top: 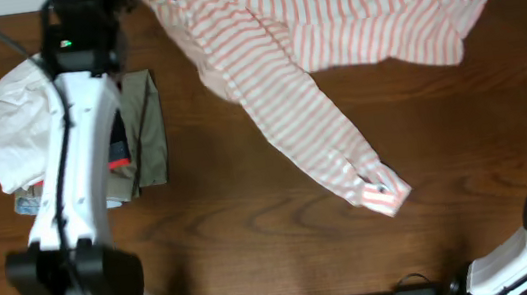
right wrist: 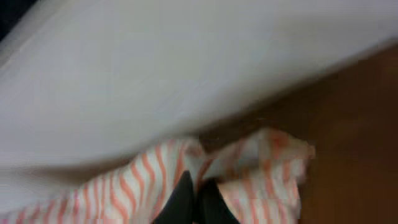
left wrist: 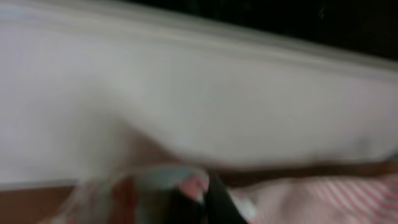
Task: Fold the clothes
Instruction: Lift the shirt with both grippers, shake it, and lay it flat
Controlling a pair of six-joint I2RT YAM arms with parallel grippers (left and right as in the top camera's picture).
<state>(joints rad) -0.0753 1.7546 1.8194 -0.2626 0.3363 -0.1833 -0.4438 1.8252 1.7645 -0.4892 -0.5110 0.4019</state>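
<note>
Overhead, the shirt [top: 357, 5] is held up between the two arms over the far part of the dark wooden worktop [top: 257, 259]. It is a soft, thin cloth in narrow orange-pink and white stripes, rumpled where it gathers at the collar end. One long sleeve [top: 301, 128] runs slantwise toward the near side and ends in a folded cuff [top: 382, 191] lying flat on the wood. The white left arm [top: 74, 161] reaches from the near left corner up to the shirt's left end, passing over a loose pile beside it. In that pile are a crumpled white garment [top: 4, 129], an olive garment [top: 148, 131] folded into a rough oblong, and a scrap of red and dark cloth [top: 120, 160] between them. From the right wrist, the right fingers [right wrist: 183, 198] are two dark wedges pressed close together, with a bunched fold of the striped shirt [right wrist: 249, 162] caught right at their tips, so they are clamped on it. Bare brown wood shows to the right of them, and a broad pale blurred band fills the space above. From the left wrist everything is smeared. The left fingers [left wrist: 219, 202] show as dark shapes at the bottom edge with pinkish cloth pressed around them, and striped fabric [left wrist: 336, 199] lies just to their right. They are together. A thin strip of wood and the same pale band lie beyond them.
</note>
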